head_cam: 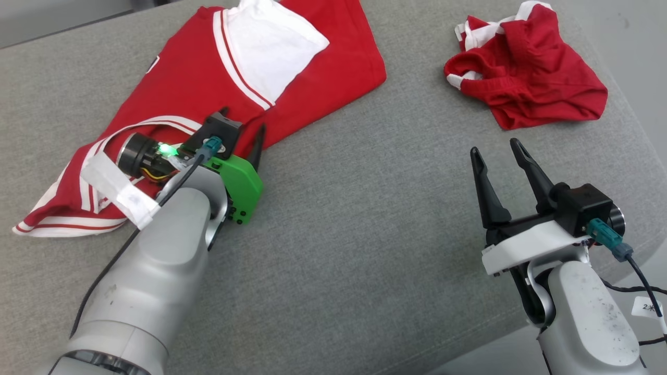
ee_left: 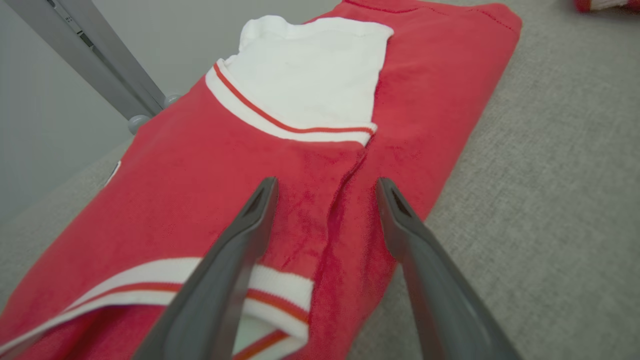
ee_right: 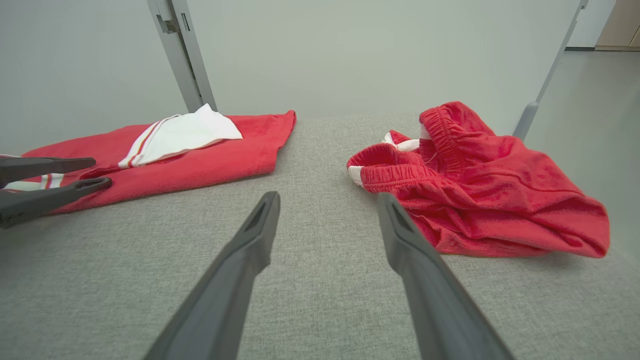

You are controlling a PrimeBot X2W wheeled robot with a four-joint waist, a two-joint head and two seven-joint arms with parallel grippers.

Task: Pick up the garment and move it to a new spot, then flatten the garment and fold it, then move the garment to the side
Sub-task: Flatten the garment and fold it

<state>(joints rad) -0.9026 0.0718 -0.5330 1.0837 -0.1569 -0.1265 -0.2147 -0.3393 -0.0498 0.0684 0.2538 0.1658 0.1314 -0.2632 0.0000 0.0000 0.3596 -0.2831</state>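
Jersey (head_cam: 182, 78) beneath my left end effector (head_cam: 243, 122), jaws wide to straddle its folded edge for pickup, I judge; right end effector (head_cam: 495, 148), likewise wide, idles short of shorts (head_cam: 526, 88).

The white cable tag (head_cam: 646, 307) reads "2".

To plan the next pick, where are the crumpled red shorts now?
In the head view the red shorts lie at the upper right of the grey surface, beyond the right gripper, apart from the red shirt on the left.
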